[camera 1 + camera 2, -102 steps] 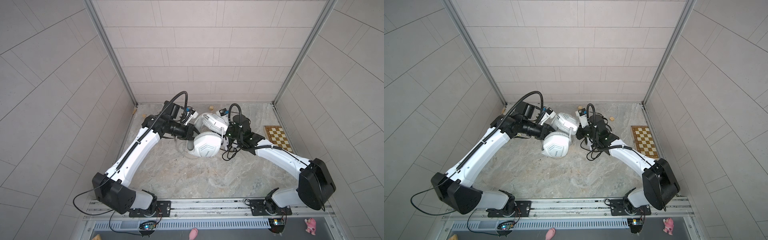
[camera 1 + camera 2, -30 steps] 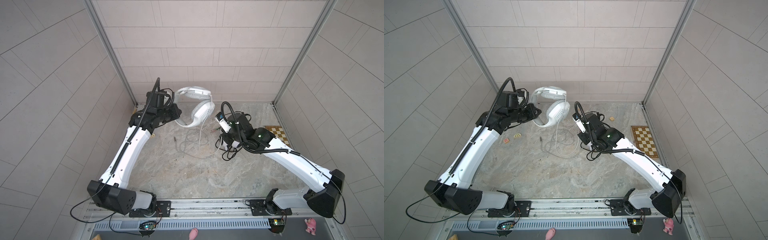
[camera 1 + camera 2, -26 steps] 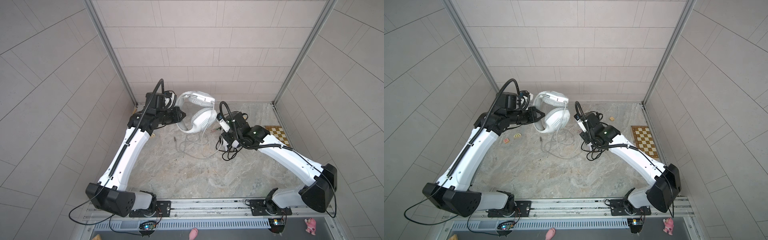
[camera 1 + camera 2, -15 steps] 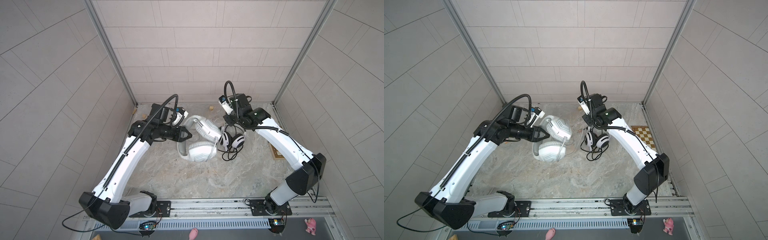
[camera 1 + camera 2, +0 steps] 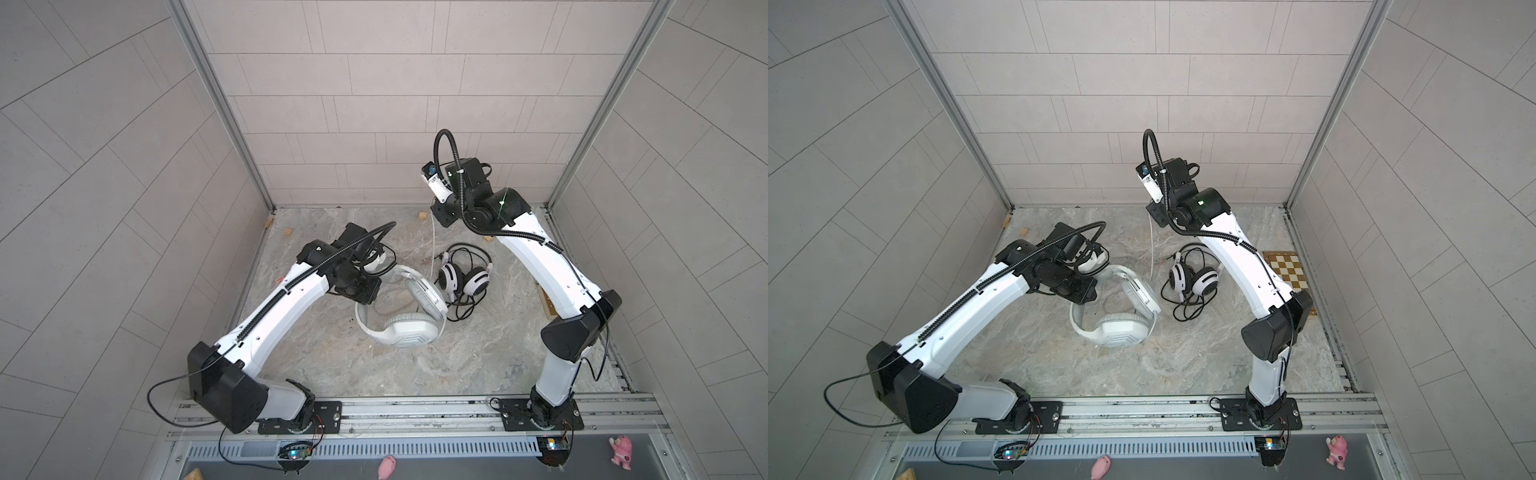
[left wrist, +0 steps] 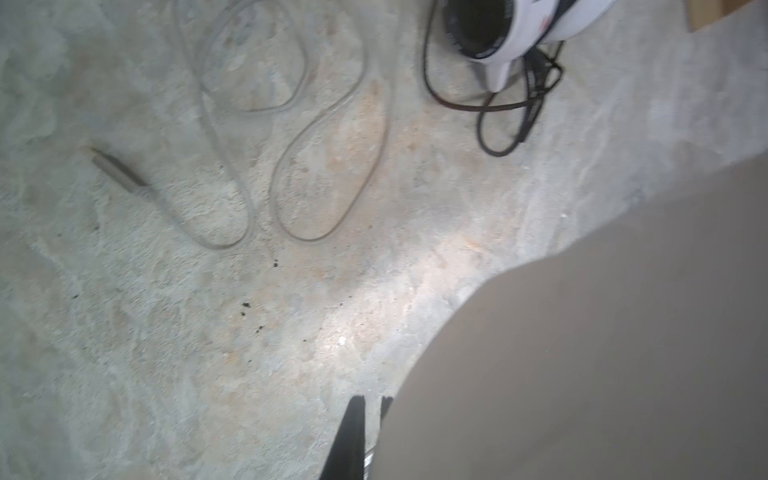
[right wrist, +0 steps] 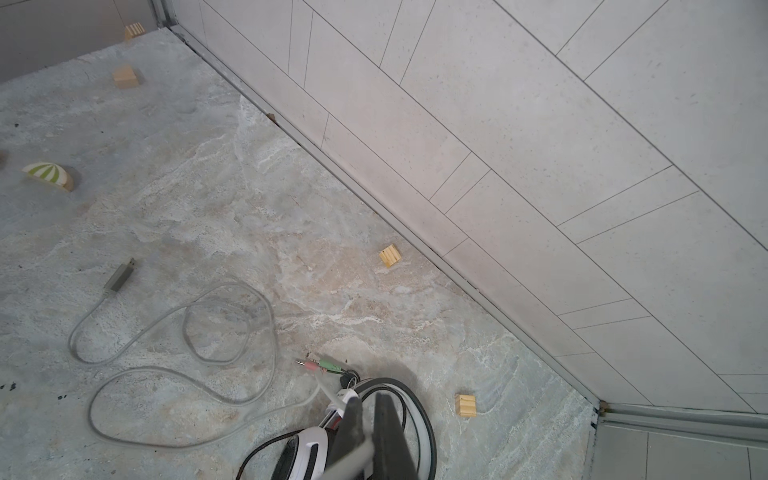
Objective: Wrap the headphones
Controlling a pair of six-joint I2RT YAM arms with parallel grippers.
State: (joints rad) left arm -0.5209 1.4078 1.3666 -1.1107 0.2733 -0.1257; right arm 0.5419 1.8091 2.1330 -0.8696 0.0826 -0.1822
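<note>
The white headphones (image 5: 409, 330) (image 5: 1121, 328) are held above the table's middle, one cup tipped up. My left gripper (image 6: 371, 399) is shut on their headband, which fills the left wrist view as a grey blur (image 6: 602, 332). Their grey cable (image 7: 183, 307) (image 6: 291, 166) lies in loose loops and ends in a USB plug (image 7: 120, 276). High near the back wall, my right gripper (image 7: 368, 401) is shut on this cable; a pale strand (image 5: 433, 245) hangs from it. The black-and-white headphones (image 5: 461, 278) (image 5: 1192, 280) sit below it with their black cable (image 5: 461, 311) bunched.
A chessboard (image 5: 1287, 270) lies at the right edge, partly under the right arm. Small wooden blocks (image 7: 390, 255) (image 7: 465, 405) (image 5: 287, 232) dot the back of the table. A green-striped half-round piece (image 7: 48, 174) lies at the left. Walls close in on three sides.
The left arm has brought the white headphones forward from nearer the back wall, still in the air. The right gripper has risen toward the back wall, drawing the grey cable up with it.
</note>
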